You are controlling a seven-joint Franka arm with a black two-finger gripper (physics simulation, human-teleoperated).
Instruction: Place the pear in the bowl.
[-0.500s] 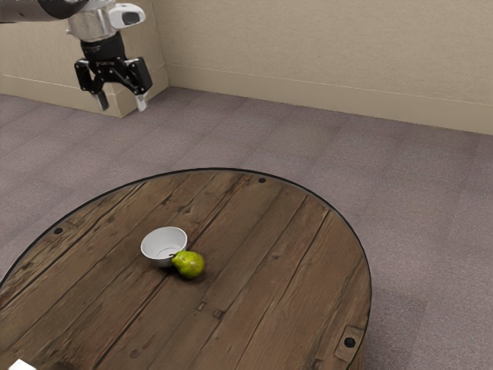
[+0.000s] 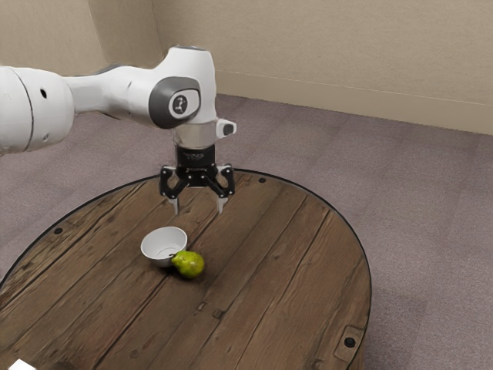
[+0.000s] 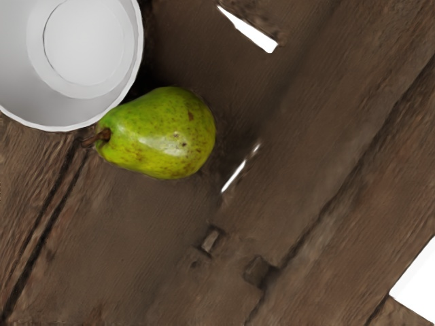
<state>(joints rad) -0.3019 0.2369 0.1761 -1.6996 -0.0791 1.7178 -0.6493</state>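
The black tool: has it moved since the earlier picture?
Yes: the tool moved toward the exterior view's right and down, nearer the white bowl.

Round plank table [image 2: 285,262] with dark rim, mauve carpeted floor [image 2: 431,200], plain beige walls [image 2: 331,46]

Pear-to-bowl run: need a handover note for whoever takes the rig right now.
Hand: open, holding nothing, in the air above the table.
Pear: lying on its side on the table, stem end toward the bowl, right beside it; can't tell if they touch.
Bowl: upright on the table.
Done: hand is over the table; pear not yet grasped.
Left: line up on pear, lower, grip, lift, release in bowl.
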